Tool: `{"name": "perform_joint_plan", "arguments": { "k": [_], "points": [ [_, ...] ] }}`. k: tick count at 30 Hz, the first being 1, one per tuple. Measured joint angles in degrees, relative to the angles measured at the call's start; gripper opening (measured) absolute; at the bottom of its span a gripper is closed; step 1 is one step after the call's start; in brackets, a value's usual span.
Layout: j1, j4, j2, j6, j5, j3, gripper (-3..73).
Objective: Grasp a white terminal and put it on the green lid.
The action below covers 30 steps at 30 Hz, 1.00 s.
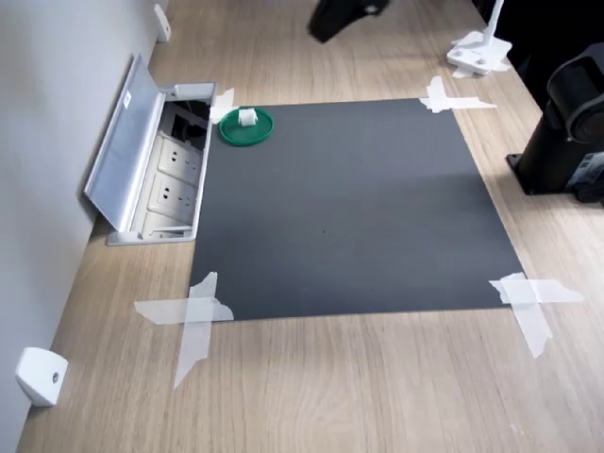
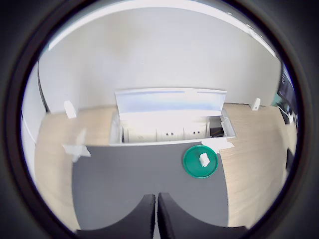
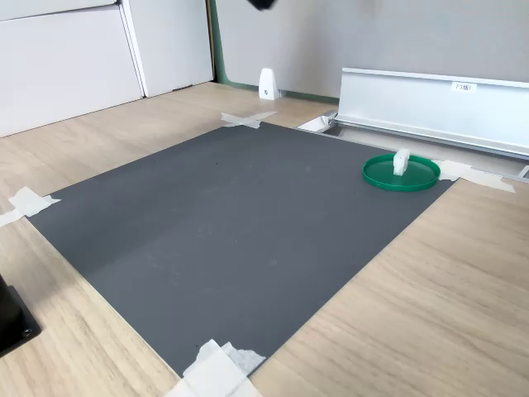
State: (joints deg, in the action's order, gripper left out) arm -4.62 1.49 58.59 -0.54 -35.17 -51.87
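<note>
The terminal (image 1: 247, 118) already sits on the lid (image 1: 260, 134), just inside its rim. The hand (image 2: 156, 209), fingers together and empty, hangs high above the lid; pulling clear should finish.

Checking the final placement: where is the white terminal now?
The white terminal sits on the green lid, at the dark mat's corner beside the open socket box.

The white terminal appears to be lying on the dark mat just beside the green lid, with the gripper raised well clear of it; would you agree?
Not quite: the white terminal sits on the green lid, not on the dark mat beside it, as both exterior views show. The rest holds: in the wrist view the gripper is well clear of the terminal, jaws together.
</note>
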Motion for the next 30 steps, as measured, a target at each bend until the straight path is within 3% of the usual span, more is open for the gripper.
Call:
{"name": "perform_joint_plan", "arguments": {
  "k": [6,14,23,30],
  "points": [
    [1.0,-0.7,-17.6,-2.7,5.9,12.8,-0.5],
    [1.0,-1.0,-36.3,-2.9,7.8,27.9,-0.5],
    [1.0,-3.0,-43.5,-2.8,10.5,40.4,-0.5],
    [1.0,-3.6,-43.9,-2.5,13.1,42.7,-0.5]
  ]
}}
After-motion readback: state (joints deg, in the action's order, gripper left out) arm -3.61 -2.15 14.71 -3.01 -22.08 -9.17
